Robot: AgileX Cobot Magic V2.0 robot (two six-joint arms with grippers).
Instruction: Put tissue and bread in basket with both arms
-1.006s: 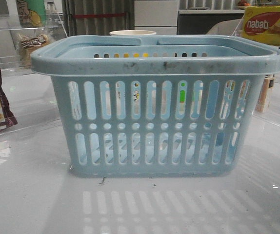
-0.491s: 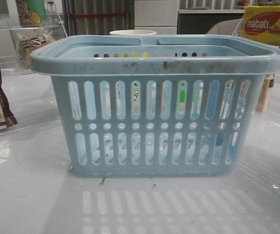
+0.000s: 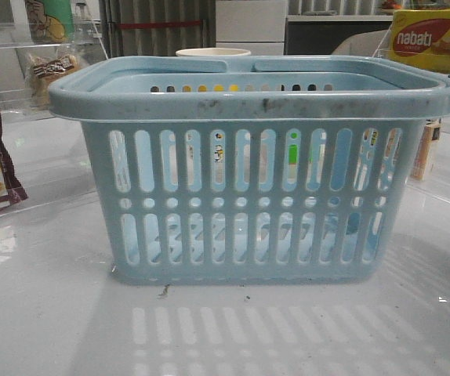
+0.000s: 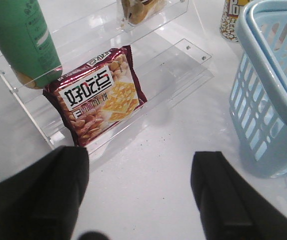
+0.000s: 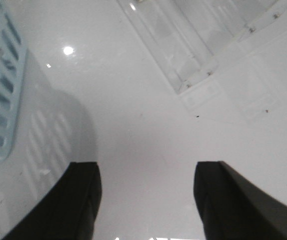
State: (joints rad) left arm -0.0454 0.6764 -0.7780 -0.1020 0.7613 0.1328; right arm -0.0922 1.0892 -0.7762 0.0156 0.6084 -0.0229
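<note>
The light-blue basket [image 3: 256, 196] stands in the middle of the table in the front view; it also shows in the left wrist view [image 4: 273, 100] and the right wrist view [image 5: 1, 85]. The bread [image 3: 52, 70] lies on a clear shelf at the back left and shows at the edge of the left wrist view [image 4: 141, 9]. The tissue is not in view. My left gripper [image 4: 138, 195] is open and empty above bare table, left of the basket. My right gripper [image 5: 146, 200] is open and empty above bare table, right of the basket. Neither gripper shows in the front view.
A maroon-edged cracker packet [image 4: 98, 95] lies on a clear acrylic shelf [image 4: 183, 55] beside a green bottle [image 4: 23, 40]. A yellow nabati box [image 3: 433, 39] sits at the back right. A pale cup [image 3: 213, 53] stands behind the basket. Another clear shelf [image 5: 203, 40] lies right of the basket.
</note>
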